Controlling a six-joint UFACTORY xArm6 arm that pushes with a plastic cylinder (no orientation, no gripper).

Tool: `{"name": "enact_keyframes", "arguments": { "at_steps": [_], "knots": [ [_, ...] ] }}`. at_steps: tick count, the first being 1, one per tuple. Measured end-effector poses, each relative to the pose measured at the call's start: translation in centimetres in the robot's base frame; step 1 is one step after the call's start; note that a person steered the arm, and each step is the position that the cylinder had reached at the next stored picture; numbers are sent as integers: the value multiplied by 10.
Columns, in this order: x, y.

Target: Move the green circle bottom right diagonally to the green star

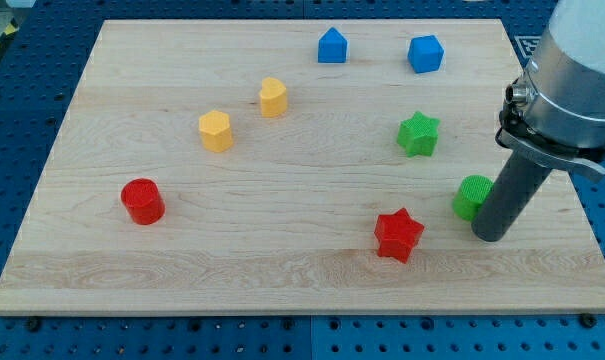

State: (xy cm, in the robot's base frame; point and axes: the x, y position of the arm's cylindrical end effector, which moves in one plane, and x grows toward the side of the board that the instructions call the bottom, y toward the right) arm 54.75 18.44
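Observation:
The green circle (470, 196) stands on the wooden board (282, 270) at the view's right, below and to the right of the green star (418, 134). My tip (489, 234) rests on the board just right of and slightly below the green circle, touching or nearly touching its right side; the rod hides part of that side.
A red star (398, 235) lies left of and below the green circle. A red circle (141, 201) sits at the left. A yellow hexagon (215, 131) and yellow heart (273, 97) lie upper middle. Two blue blocks (332, 46) (425, 53) sit at the top.

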Motion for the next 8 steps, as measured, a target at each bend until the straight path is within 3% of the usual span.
{"name": "enact_keyframes", "arguments": {
  "at_steps": [8],
  "knots": [
    [-31, 7]
  ]
}}
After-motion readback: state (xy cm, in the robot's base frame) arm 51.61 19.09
